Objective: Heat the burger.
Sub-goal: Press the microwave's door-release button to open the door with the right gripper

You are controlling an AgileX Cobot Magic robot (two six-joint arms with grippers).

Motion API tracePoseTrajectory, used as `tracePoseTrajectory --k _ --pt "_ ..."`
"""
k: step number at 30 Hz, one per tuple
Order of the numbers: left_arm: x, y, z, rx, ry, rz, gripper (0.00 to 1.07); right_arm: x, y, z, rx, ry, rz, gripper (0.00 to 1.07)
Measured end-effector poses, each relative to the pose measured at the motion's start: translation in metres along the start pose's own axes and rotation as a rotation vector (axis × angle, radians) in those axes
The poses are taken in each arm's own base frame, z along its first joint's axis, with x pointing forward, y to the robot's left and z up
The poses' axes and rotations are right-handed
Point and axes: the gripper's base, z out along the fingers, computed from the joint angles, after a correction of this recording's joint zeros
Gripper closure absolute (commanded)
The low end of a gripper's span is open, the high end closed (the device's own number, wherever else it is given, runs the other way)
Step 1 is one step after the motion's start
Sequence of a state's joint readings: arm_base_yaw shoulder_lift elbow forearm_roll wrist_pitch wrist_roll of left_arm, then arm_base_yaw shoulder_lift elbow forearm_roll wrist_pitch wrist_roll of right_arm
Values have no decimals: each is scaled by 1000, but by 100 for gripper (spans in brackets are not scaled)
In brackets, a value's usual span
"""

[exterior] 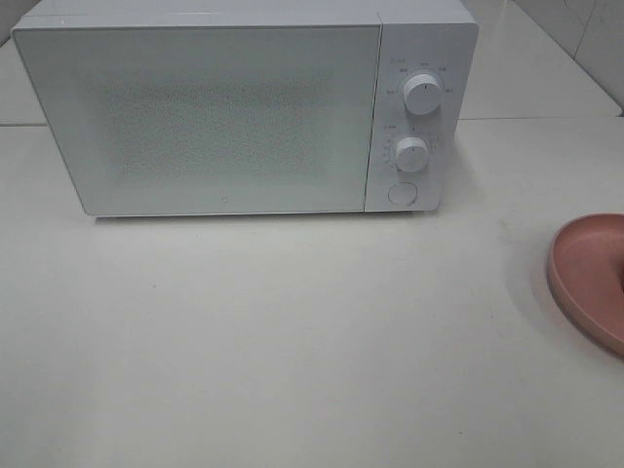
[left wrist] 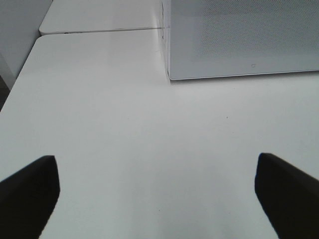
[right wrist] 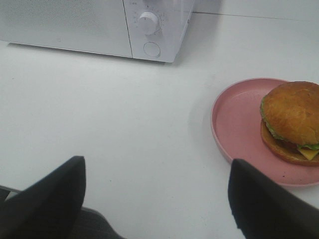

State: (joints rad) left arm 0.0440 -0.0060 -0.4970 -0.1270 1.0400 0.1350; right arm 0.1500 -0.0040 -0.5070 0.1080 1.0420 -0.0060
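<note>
The left gripper (left wrist: 155,158) has its jaws spread wide, and only bare white table (left wrist: 124,124) shows between them. Just the dark tips of its two fingers (left wrist: 30,194) enter the wrist view; the rest is cut off. Well ahead of these jaws stands the white microwave (left wrist: 239,40), of which only a lower front corner shows.

The right gripper (right wrist: 157,162) also has its jaws apart, over bare table and closed on nothing. The burger (right wrist: 291,122) lies ahead of these jaws, outside the gap and on the side away from the microwave. It sits on a pink plate (right wrist: 234,124), toward the plate's far part. The frame edge crops the burger and the plate.

In the high view the plate (exterior: 585,273) is only a sliver at the frame edge, and the burger falls outside the frame. The microwave door (exterior: 195,117) is shut, and its speckled panel hides the inside. Two knobs (exterior: 422,95) and a round button (exterior: 401,193) show on the microwave's control panel, but their markings are too small to read.
</note>
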Motion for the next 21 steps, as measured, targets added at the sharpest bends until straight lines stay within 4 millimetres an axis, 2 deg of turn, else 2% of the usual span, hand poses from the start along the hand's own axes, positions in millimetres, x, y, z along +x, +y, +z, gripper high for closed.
tracePoseTrajectory --k 21 --pt "0 0 0 0 0 0 7 0 0 0 0 0 0 31"
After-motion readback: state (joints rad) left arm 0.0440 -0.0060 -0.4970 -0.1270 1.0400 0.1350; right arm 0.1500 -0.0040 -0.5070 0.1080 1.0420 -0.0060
